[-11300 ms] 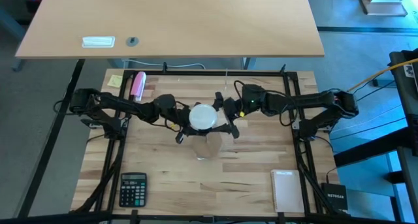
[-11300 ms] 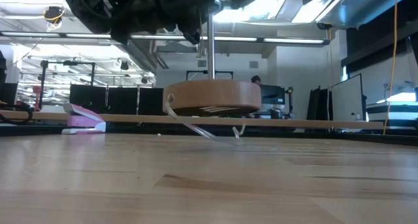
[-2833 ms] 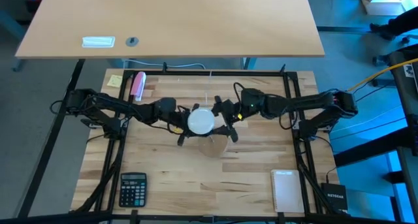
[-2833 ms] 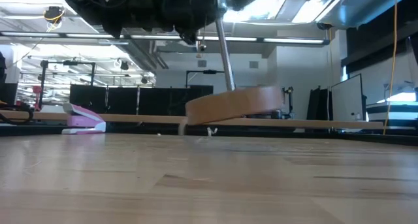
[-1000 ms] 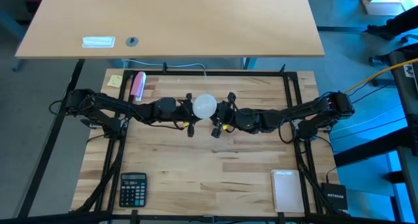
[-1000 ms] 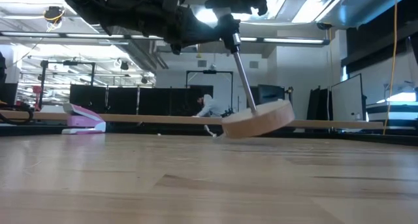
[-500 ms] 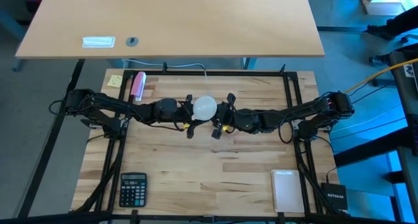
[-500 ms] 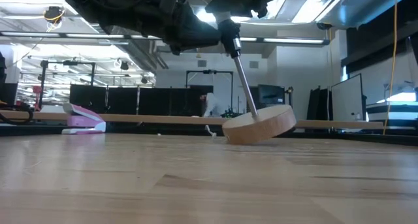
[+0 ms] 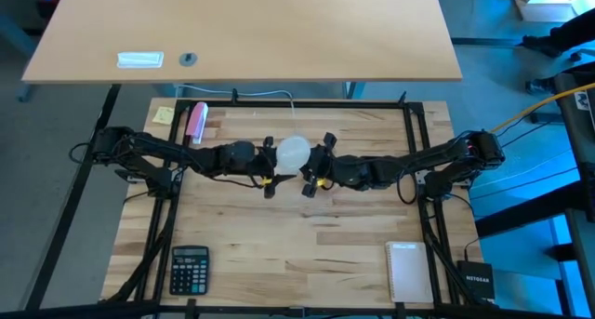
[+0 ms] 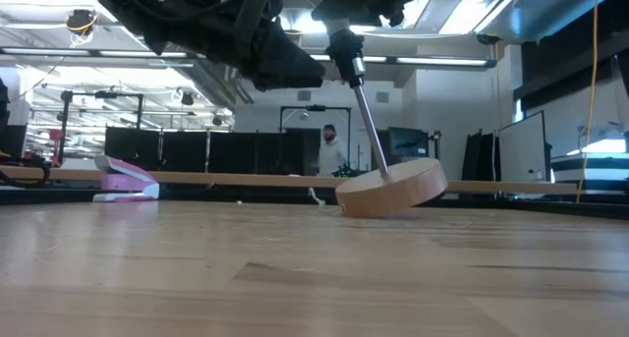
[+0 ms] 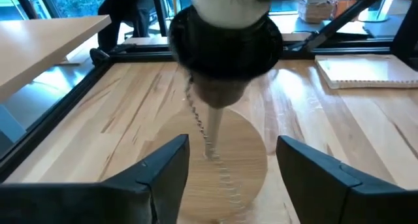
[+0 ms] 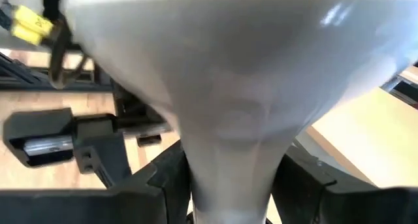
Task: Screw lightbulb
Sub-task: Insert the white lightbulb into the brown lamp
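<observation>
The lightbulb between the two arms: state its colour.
White; the lightbulb shows best in the high view, a pale globe above the table.

bright ceiling strip lights (image 10: 462, 60) over dark partitions (image 10: 197, 150)

The lightbulb (image 9: 294, 152) is a white, smooth globe that narrows to a pale neck (image 12: 228, 165). It sits in mid-air above the middle of the table, a little toward the far side, globe up. Its neck goes down into a black socket (image 11: 225, 44). Seen from above it shows as a round white ball.
</observation>
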`<state>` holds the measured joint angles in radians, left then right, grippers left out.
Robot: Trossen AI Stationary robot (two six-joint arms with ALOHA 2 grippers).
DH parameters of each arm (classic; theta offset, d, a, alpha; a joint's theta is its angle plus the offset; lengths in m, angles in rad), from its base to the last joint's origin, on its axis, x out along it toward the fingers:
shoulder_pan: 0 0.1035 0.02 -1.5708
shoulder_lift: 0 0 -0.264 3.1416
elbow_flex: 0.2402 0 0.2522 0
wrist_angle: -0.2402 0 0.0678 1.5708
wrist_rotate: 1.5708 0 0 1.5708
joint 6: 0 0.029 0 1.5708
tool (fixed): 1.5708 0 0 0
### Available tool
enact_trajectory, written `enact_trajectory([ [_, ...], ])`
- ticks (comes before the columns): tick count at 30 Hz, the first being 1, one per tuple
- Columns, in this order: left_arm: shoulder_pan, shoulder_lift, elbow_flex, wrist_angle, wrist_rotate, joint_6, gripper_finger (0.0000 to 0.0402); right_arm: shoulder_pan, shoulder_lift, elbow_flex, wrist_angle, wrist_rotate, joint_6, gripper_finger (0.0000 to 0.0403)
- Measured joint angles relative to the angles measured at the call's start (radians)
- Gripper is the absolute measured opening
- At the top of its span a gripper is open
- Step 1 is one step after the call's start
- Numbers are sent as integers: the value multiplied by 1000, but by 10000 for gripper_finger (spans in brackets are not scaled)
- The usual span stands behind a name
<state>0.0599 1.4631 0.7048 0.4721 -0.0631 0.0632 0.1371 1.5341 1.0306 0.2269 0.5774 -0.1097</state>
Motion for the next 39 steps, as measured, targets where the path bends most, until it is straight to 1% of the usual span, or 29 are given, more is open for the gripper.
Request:
enact_trajectory([
  [4, 7, 0, 0, -10, 0, -7, 223, 0, 5, -4, -19, 13, 0, 194],
  [11, 7, 1, -1, -21, 0, -8, 224, 0, 3, -2, -38, 14, 0, 255],
  [14, 7, 1, -1, -21, 0, -7, 224, 0, 2, -2, -39, 14, 0, 274],
  [18, 7, 1, -2, -21, 0, -8, 224, 2, 2, -2, -47, 6, 0, 284],
  [25, 7, 21, -2, 5, 0, -63, 224, 1, 2, -2, -52, 3, 0, 280],
  [30, 3, 76, -2, 150, 0, -140, 224, 1, 2, -2, -51, 3, 0, 280],
  [34, 2, 145, -2, 276, 0, -212, 224, 0, 2, -2, -50, 3, 0, 280],
  [39, -27, 209, 0, 430, 19, -227, 224, 0, 0, -1, -48, 3, -3, 280],
])
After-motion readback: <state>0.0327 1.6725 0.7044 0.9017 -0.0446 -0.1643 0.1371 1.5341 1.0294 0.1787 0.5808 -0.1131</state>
